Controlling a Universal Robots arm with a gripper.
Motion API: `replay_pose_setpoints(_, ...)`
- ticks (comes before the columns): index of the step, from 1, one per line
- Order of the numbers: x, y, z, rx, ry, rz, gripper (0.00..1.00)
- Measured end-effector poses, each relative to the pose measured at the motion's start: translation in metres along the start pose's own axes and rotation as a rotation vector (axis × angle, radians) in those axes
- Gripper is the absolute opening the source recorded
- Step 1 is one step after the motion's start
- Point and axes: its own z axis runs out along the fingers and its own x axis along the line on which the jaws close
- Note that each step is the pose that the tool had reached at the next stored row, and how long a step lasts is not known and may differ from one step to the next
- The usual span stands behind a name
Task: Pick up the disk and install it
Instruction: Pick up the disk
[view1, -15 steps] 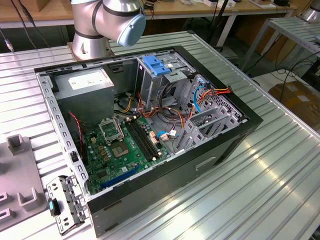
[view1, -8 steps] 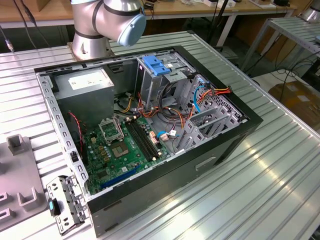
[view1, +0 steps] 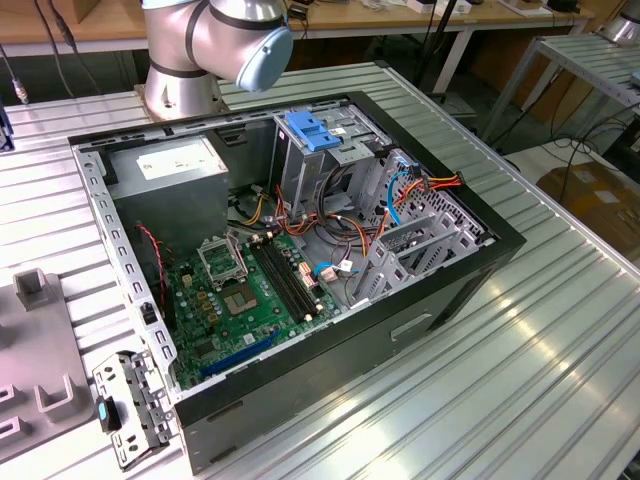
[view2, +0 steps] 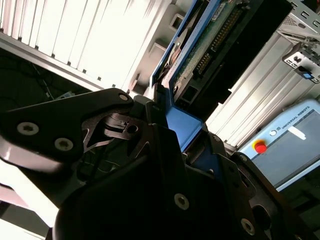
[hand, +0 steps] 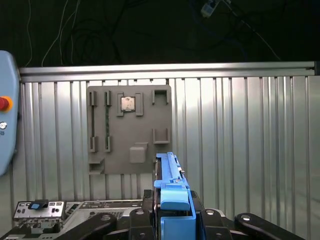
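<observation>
My matt black metal hand (view2: 182, 120) holds the flat metal disk (view2: 207, 42) with its smooth blue plastic rails (hand: 170, 185), over a shiny ribbed metal counter (hand: 240, 150).

The end effector (hand: 172, 202) grips the disk (hand: 168, 172) edge-on, a grey fixture plate (hand: 129, 137) lying beyond.

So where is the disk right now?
The disk is clamped edge-on in the gripper, seen in both wrist views. It is held above the ribbed metal table, with the grey fixture plate beyond it.
</observation>
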Motion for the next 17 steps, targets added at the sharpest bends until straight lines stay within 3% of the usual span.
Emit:
replay_pose_setpoints(5,0.0008,-0.0081,0.0002,0.0001,0.0,0.0,0.37)
replay_pose_setpoints(11,0.0075,-0.0197,0.0017,0.0,0.0001,0.0,0.37)
replay_pose_setpoints(13,0.0076,-0.0247,0.0017,-0.0001,0.0001,0.0,0.37)
replay_pose_setpoints(17,0.0077,-0.0404,0.0018,0.0,0.0001,0.0,0.37)
